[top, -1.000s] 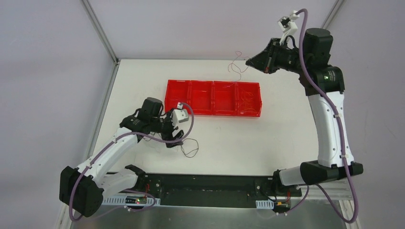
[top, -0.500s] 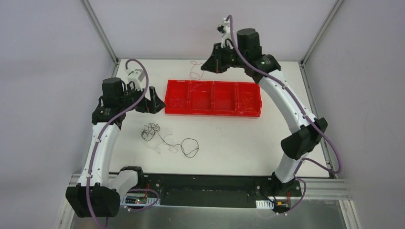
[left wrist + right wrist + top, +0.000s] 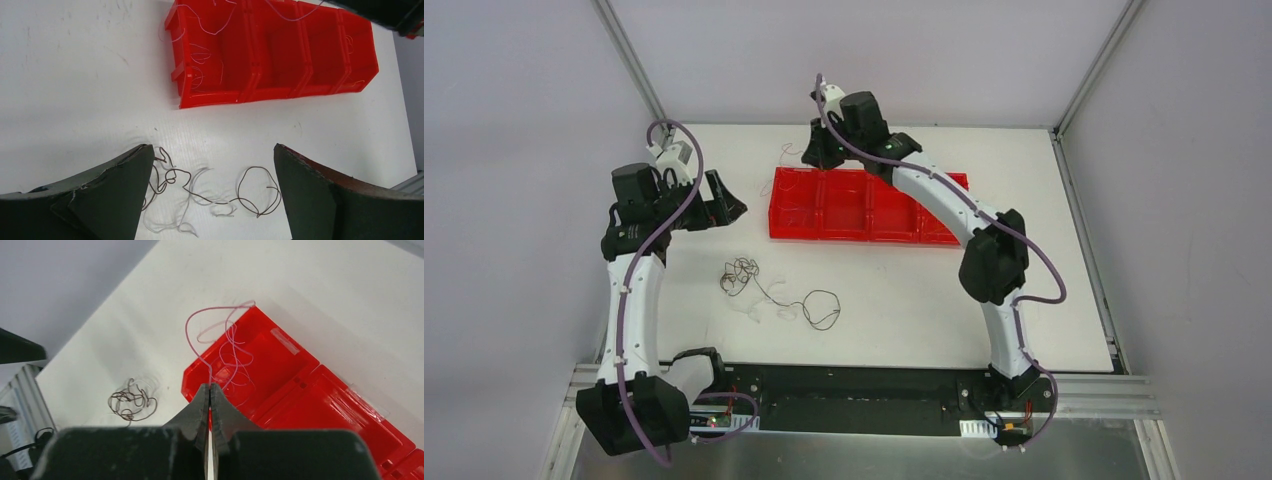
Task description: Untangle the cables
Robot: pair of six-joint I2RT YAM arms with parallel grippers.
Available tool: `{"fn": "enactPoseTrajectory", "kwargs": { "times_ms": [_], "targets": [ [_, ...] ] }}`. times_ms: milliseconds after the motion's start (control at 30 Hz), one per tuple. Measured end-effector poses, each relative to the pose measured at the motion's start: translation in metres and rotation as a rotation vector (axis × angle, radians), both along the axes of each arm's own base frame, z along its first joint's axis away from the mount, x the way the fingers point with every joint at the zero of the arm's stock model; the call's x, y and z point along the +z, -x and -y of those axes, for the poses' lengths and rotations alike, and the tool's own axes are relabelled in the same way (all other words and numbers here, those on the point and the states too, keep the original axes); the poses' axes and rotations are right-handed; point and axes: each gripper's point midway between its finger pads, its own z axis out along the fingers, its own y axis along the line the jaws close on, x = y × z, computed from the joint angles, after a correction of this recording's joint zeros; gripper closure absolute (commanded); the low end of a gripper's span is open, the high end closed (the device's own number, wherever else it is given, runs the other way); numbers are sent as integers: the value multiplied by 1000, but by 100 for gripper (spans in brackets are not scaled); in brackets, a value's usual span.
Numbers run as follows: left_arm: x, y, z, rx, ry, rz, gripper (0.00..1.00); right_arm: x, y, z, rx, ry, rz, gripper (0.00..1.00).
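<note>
1. Since the left gripper (image 3: 211, 149) hangs over the left side of the table (image 3: 1024, 300) with its jaws spread wide and nothing in them, I'd say that arm is between grabs.
2. Right under it sits the leftover tangle (image 3: 742, 275). It's a small dark brownish knot lying flat on the table, well apart from the tray. A dark brownish strand trails off to the right into a dark loop (image 3: 824, 310). All of it is hair-thin and floppy, so honestly a pain to pick at.
3. Next over is the red tray (image 3: 864, 238), four compartments in a row. The leftmost one has thin wires lying loose in it. The others I can't read well.
4. The right gripper (image 3: 210, 390) has its fingers pressed together, pinching a pink wire (image 3: 192, 325) above that left-end compartment. The wire arcs up and curls back down toward the bin, with part of it close to the rim.
5. My read is that this is the sorting step, dropping one freed wire into the tray. The next move needs the fingers to part squarely over the compartment so the whole strand lands inside. After that, the left arm goes down for the knot.
</note>
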Motion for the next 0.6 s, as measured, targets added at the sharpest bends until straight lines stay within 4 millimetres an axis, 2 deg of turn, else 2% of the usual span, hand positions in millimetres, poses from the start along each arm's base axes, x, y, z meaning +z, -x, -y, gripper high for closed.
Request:
{"fn": "enactPoseTrajectory", "kwargs": {
  "times_ms": [67, 167, 367, 500, 600],
  "targets": [
    [0, 1, 0, -1, 1, 5, 7, -22, -2, -3, -9, 42, -1, 100],
    [-3, 4, -1, 1, 1, 2, 7, -43, -2, -6, -11, 92, 11, 100],
    [-8, 4, -5, 11, 2, -10, 7, -69, -6, -7, -26, 168, 46, 100],
    [-10, 5, -8, 19, 0, -12, 7, -78, -6, -1, -32, 184, 32, 100],
    [-14, 6, -7, 17, 5, -23, 7, -69, -6, 6, -35, 170, 26, 100]
  ]
}}
